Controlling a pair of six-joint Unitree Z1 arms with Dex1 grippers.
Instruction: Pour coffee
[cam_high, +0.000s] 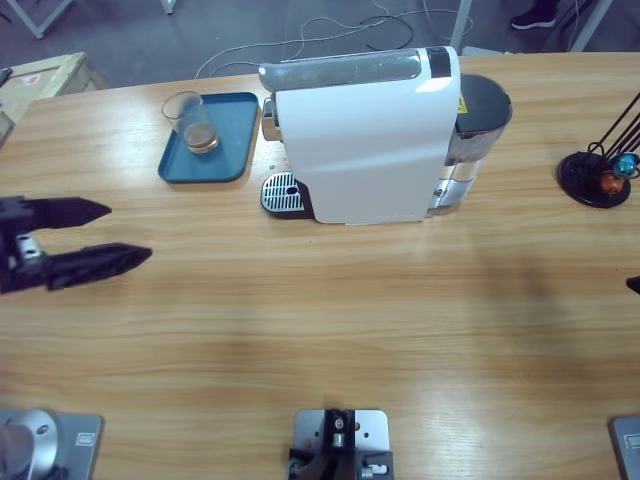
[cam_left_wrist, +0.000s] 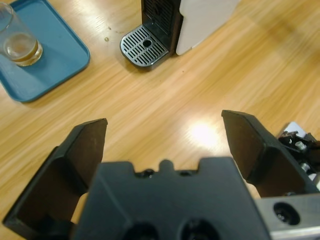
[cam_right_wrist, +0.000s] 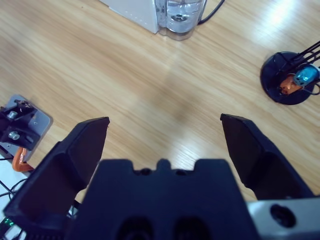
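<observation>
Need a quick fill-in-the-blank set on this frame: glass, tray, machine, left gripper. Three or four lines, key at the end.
1. The small clear drinking glass holding a shallow pool of amber-brown coffee stands on the ____ rectangular tray.
2. The round perforated metal drip grate of the white coffee machine has ____ standing on it.
3. The left gripper hovers over the wooden table with its jaws ____.
4. The blue and orange capsules sit on a ____ round stand.

Missing words: blue; nothing; open; black

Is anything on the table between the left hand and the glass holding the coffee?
Nothing visible. Only bare wood lies between the open left hand and the glass on the blue tray; the coffee machine stands off to one side.
</observation>
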